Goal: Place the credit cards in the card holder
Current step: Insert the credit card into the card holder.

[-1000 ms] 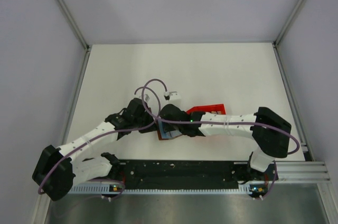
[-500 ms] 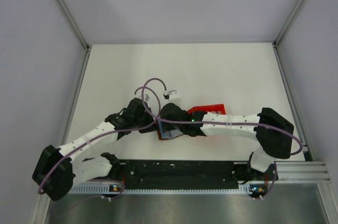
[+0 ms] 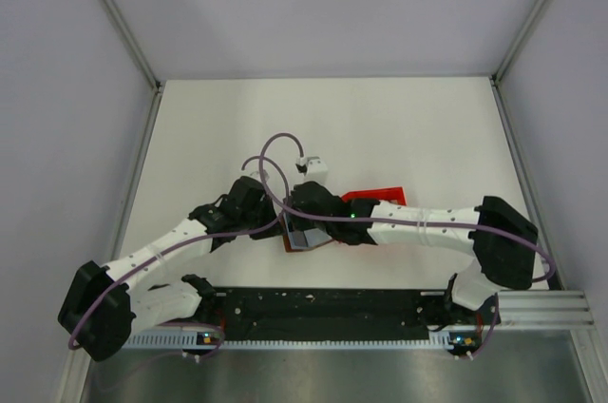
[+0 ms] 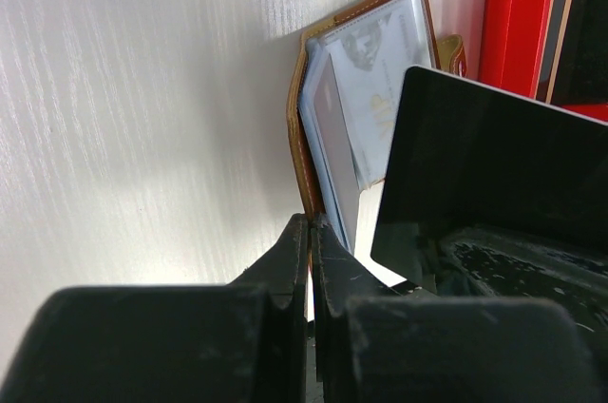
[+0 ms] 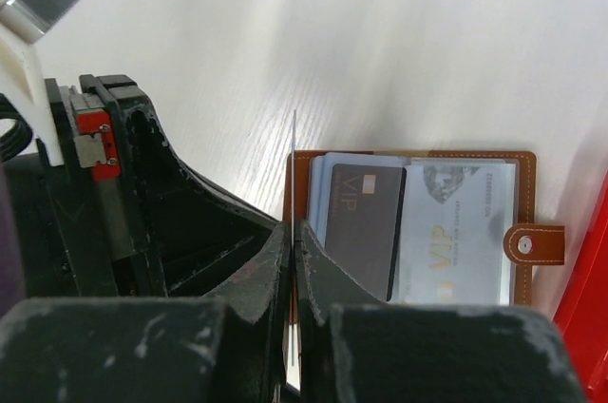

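Holder [image 5: 525,189] lies open, the half away from the strap tilted up, near the middle of the white table [image 3: 399,127], and you have both arms reaching to it. Your left arm [image 3: 161,251] comes in from the near left corner, your right arm [image 3: 427,227] from the near right, and the wrists meet over the holder. A red box [image 3: 380,198] sits just beside the holder, to its right in the top view. In the holder's clear sleeves [image 5: 503,175] you see a pale card [image 5: 456,232] marked VIP on the half next to the strap [image 5: 546,241], and a grey card [image 5: 366,227], also marked VIP, on the other half over a light blue card [image 5: 318,184]. Your right gripper [image 5: 293,232] has its jaws pinching a dark card [image 4: 484,156], which stands on edge at the holder's end away from the strap; its own camera shows that card only as a thin line. Your left gripper [image 4: 311,232] has its jaws pressed together, tips at the holder's edge; you cannot tell whether they pinch the cover or a sleeve. A snap stud [image 5: 521,243] shows on the strap.
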Robot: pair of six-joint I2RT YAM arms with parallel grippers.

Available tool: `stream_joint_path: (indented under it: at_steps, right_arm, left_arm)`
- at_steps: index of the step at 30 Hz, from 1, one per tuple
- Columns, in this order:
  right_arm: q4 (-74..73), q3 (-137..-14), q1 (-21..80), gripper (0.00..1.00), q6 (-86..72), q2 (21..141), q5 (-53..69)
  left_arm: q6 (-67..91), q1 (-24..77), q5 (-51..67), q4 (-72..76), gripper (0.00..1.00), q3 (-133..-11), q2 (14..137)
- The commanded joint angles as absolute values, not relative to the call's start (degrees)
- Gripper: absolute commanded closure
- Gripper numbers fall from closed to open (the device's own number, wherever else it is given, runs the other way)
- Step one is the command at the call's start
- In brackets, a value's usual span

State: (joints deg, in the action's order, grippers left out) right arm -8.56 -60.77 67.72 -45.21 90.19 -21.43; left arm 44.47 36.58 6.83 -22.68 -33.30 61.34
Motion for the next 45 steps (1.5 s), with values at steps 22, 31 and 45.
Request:
stream_joint_path:
  at_steps: [22,31,45]
  right_arm:
    - [-8.5,-62.9,68.5,1.0,-46.4,94.3,-20.5]
    - [-10.1,-63.4,68.6,1.0,-46.1,95.1,-21.2]
    - [-13.2,-62.6,68.6,1.0,-44.7,91.1,-25.6]
  left_arm:
    - [44.3,36.6,7.1,-20.5,1.0,-33.4,60.2]
    - [44.3,36.6,7.2,-20.4,1.0,-33.4,60.1]
    - [43.9,36.6,5.5,-21.2,1.0,-32.4,60.8]
